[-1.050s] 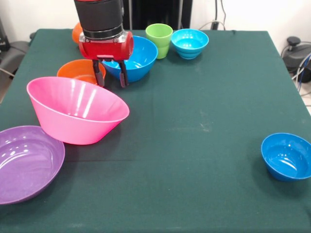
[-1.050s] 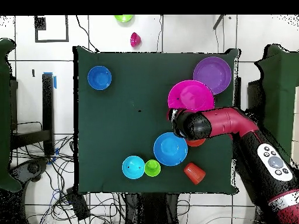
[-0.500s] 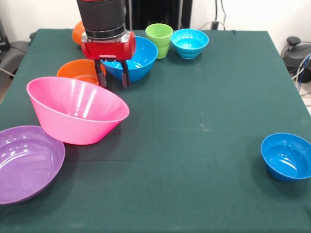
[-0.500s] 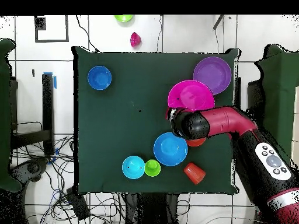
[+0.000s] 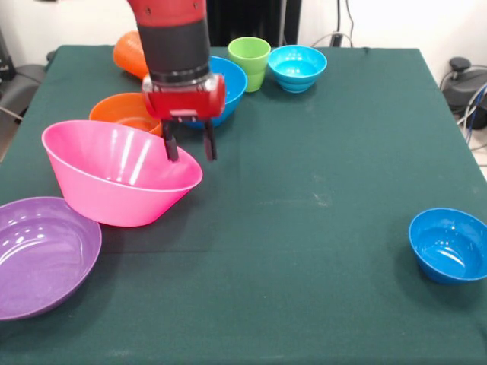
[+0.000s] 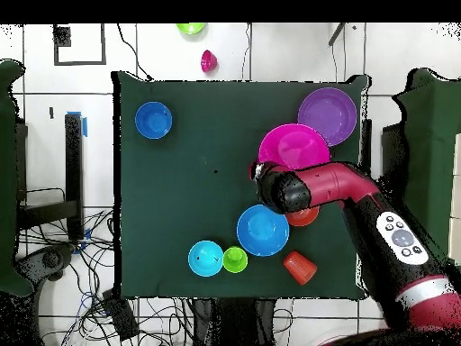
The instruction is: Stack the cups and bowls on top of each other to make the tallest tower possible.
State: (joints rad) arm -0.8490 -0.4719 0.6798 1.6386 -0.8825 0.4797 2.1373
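My gripper (image 5: 190, 145) hangs open and empty at the far right rim of the huge pink bowl (image 5: 114, 173), one finger over the rim and the other just outside it. The purple bowl (image 5: 38, 255) touches the pink one at the near left. Behind the gripper sit the small orange bowl (image 5: 118, 110) and the medium blue bowl (image 5: 230, 85), both partly hidden by it. The lime green cup (image 5: 249, 62) and the cyan bowl (image 5: 297, 67) stand at the far side. The orange cup (image 5: 128, 52) lies at the far left. The dark blue bowl (image 5: 449, 245) sits alone at the near right. Nothing is stacked.
In the overhead view the red arm (image 6: 347, 187) crosses the table's right edge and covers most of the orange bowl (image 6: 304, 217). A small green thing (image 6: 191, 28) and a pink one (image 6: 208, 61) lie on the floor beyond the green table (image 6: 198, 180).
The gripper has moved away from the orange and blue bowls, nearer the camera and a little lower, to the pink bowl's rim. It stays open. The bowls and cups have not moved.
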